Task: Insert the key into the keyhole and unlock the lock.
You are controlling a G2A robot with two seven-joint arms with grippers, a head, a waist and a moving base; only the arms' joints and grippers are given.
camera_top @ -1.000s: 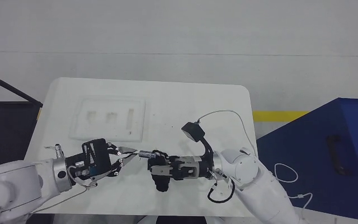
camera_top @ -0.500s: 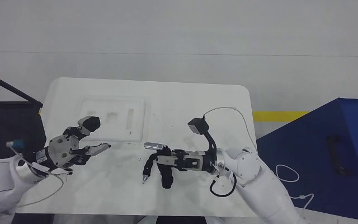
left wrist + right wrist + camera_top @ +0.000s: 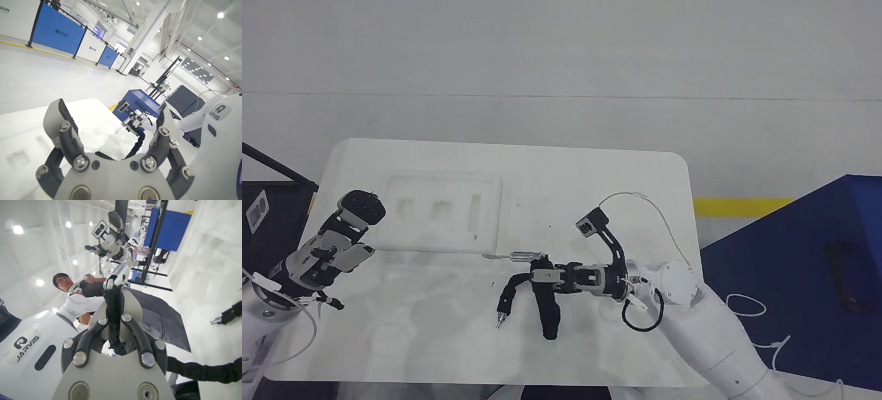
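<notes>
Key [image 3: 498, 256] looks seated in lock [image 3: 548, 315], cable end [image 3: 500, 321] free: likely unlocked. Right gripper [image 3: 540, 272] pinches lock; left gripper [image 3: 112, 108] spread, empty.

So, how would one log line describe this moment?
left gripper: open, empty, at table edge | right gripper: shut on lock, mid-table

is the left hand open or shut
Open. In the left wrist view, the left hand has its two fingers spread wide apart, with nothing held between them.
</notes>
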